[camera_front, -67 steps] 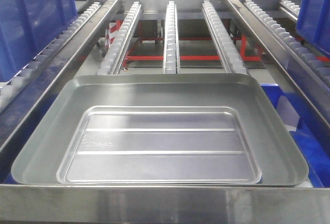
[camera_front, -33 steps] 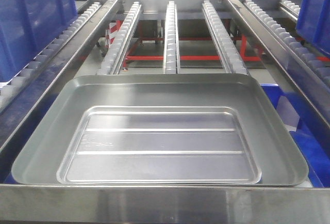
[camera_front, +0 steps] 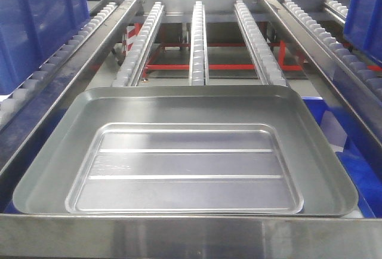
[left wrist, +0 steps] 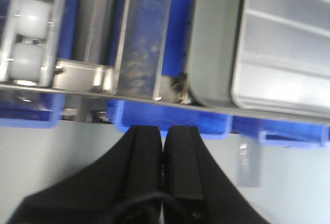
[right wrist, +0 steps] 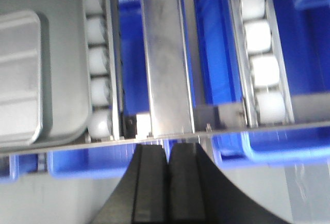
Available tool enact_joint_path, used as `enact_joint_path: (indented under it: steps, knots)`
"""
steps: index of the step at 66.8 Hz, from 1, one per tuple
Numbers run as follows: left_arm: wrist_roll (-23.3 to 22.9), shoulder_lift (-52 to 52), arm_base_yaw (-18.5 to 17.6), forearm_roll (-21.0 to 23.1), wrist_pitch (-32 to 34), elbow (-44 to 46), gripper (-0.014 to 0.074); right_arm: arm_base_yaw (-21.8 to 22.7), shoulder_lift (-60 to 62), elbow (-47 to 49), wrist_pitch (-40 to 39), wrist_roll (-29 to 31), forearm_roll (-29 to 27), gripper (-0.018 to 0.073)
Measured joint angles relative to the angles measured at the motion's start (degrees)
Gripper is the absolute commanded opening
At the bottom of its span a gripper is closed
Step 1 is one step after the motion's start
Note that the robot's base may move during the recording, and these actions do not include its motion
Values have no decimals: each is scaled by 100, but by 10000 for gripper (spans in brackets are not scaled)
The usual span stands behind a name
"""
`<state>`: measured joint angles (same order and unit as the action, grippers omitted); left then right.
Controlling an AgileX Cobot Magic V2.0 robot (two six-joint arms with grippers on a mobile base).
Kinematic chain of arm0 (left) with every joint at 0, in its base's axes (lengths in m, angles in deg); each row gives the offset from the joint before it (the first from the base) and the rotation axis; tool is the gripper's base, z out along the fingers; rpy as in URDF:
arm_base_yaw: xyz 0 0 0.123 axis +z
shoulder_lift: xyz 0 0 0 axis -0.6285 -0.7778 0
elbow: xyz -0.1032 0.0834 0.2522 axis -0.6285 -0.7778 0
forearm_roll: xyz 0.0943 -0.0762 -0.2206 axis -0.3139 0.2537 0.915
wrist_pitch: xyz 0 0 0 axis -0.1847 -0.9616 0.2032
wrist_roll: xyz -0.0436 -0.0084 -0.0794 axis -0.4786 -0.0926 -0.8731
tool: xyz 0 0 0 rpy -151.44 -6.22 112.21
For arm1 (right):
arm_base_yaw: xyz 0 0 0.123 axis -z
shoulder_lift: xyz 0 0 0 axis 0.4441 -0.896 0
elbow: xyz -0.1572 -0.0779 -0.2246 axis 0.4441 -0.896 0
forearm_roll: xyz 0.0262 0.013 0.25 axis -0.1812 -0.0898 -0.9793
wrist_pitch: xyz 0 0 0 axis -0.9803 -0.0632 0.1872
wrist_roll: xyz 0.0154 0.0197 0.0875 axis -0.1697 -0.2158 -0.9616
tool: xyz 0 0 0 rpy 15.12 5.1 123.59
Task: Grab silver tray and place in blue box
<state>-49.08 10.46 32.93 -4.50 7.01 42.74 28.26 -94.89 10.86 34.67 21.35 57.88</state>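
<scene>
The silver tray lies flat behind the steel front bar, its ridged bottom facing up. Blue plastic of the blue box shows beneath the tray's right edge; the tray hides most of the box. No gripper shows in the front view. In the left wrist view my left gripper is shut and empty, just in front of the blue box rim, with the tray to its upper right. My right gripper is shut and empty too, with the tray at upper left and the blue box close by.
Three roller rails run away behind the tray over a red frame. A steel bar crosses the front. Other blue crates stand at the left and right on side roller tracks.
</scene>
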Motion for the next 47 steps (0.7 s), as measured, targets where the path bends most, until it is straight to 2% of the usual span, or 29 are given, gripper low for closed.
enact_joint_path:
  steps: [4,9,17,27,34,47]
  knots:
    - [0,-131,-39,254,131,52,-7,0,-200,165,204,62,0,56]
    - [-10,-275,-196,235,279,169,-7,0,-428,395,354,103,0,56]
    - [-278,-619,-517,-99,431,415,-7,0,-764,633,365,115,0,56]
    - [-1132,-1174,-1041,-812,709,743,-7,-85,-1088,726,201,102,0,56]
    - [-1645,-1657,-1420,-1349,795,1043,-7,-372,-1388,737,-128,62,0,56]
    - [-1990,-2546,-2026,-1527,843,1587,-7,-1081,-2385,848,-680,-314,-13,57]
